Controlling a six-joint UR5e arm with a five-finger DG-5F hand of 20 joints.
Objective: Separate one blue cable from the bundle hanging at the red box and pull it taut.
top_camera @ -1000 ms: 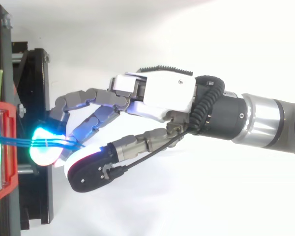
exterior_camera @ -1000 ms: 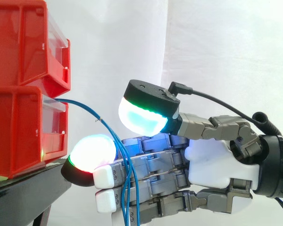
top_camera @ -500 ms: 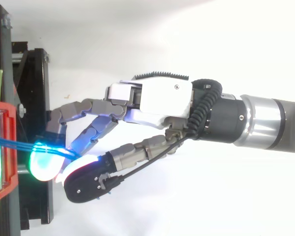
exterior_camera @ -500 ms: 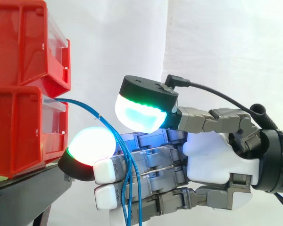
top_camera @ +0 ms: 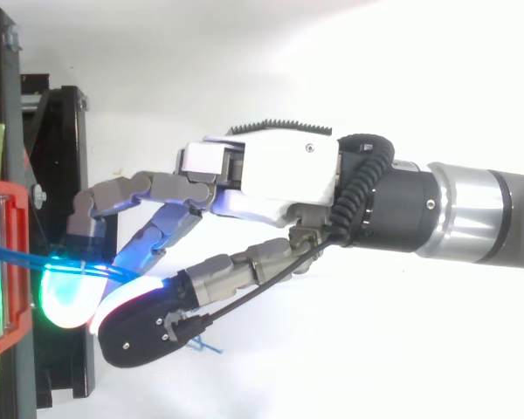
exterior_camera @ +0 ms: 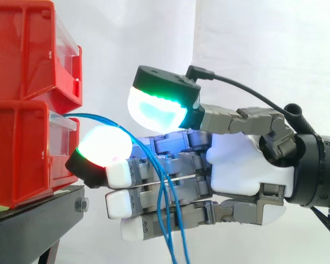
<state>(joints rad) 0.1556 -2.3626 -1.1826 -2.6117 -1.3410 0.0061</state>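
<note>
Against a white curtain [exterior_camera: 253,55], two red bins are seen stacked at the left edge of the side view. The upper red bin [exterior_camera: 22,49] is set on the lower red bin [exterior_camera: 22,154], and both are carried by a black stand [exterior_camera: 33,225]. A bundle of thin blue cables [exterior_camera: 166,204] is led out over the lower bin's front lip, arched to the right and hung down past the bottom edge of the view.

The hand [exterior_camera: 247,168] is held level and is brought in from the right edge. Its fingers are stretched towards the bins but bent, and the thumb pad [exterior_camera: 154,110], glowing cyan and green, is raised above them. The cables are passed through the narrow gap under the thumb and draped over the fingers. No clamping is seen, so nothing is held.

The foremost fingertip pad [exterior_camera: 103,146], glowing white and red, is placed just beside the lower bin's front edge and just above the stand's corner, with little room there. From above, that pad is seen over the stand's outer edge, near the bin. Free room is seen above the hand and on both sides of the arm.
</note>
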